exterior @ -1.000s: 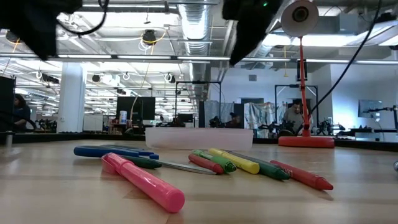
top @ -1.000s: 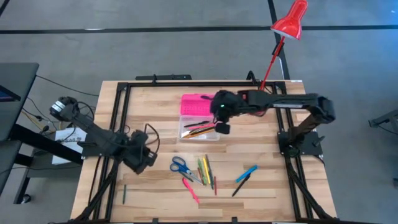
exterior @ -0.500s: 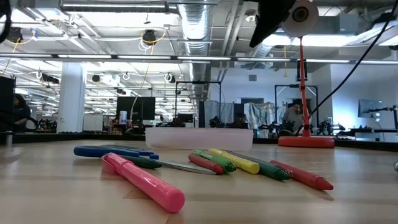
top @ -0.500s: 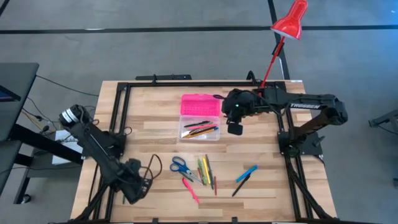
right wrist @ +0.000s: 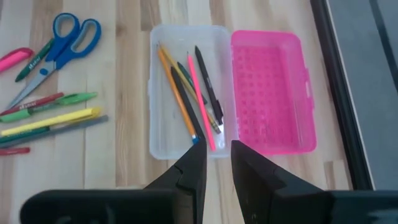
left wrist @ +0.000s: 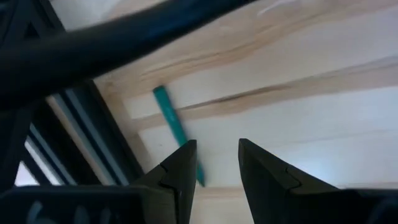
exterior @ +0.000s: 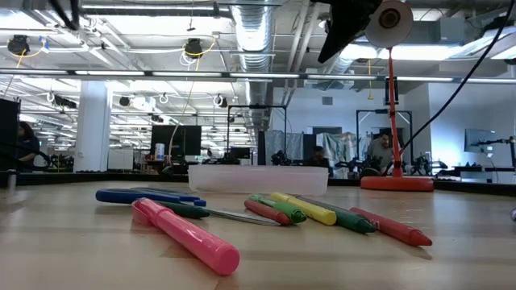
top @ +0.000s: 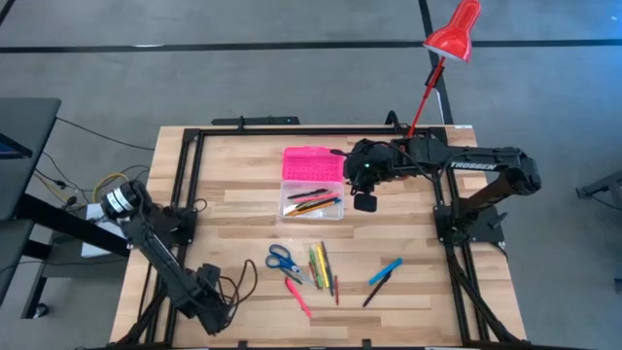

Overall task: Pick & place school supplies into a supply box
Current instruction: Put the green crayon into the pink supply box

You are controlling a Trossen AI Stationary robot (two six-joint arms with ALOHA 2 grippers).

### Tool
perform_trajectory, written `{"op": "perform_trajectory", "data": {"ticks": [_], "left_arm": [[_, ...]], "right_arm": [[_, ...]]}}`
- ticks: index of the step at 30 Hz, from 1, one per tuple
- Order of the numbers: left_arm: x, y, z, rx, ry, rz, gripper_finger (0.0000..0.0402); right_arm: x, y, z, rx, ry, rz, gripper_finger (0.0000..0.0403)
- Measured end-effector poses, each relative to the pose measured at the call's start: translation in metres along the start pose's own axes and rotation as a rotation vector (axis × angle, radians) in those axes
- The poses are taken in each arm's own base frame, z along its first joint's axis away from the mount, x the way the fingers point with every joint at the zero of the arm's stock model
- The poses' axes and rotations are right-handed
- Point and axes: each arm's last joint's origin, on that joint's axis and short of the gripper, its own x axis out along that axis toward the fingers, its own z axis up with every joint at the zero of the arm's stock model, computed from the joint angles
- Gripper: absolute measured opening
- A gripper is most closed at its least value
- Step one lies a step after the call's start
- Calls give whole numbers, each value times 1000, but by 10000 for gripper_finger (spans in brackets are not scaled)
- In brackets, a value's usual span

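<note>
The supply box stands open at mid table, its clear base (top: 313, 201) holding several pens and pencils (right wrist: 189, 93) and its pink lid (right wrist: 270, 93) lying flat on the far side. My right gripper (right wrist: 217, 155) hovers open above the base's right end with nothing between its fingers. Blue-handled scissors (top: 282, 259), a bunch of markers (top: 319, 264), a pink marker (exterior: 185, 236) and a blue pen (top: 386, 270) lie on the near half. My left gripper (left wrist: 217, 146) points down, open, over the near left corner, just beside a lone green pen (left wrist: 177, 130) lying flat.
A black frame rail (left wrist: 93, 143) runs along the table's left edge, close to the green pen. A red desk lamp (top: 452, 34) stands at the far right corner. A black pen (top: 372, 292) lies beside the blue one. The scissors and markers lie between the two grippers.
My left gripper has swung from the left middle toward the table's near left corner, sinking and tipping to point more steeply down. My right gripper has drawn a little toward the right edge, off the box's middle. The supplies have stayed put.
</note>
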Motion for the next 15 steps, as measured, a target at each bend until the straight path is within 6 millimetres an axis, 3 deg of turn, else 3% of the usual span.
{"op": "perform_trajectory", "data": {"ticks": [15], "left_arm": [[14, 20, -14, 89, -126, 111, 114]], "right_arm": [[0, 3, 7, 33, -70, 37, 67]]}}
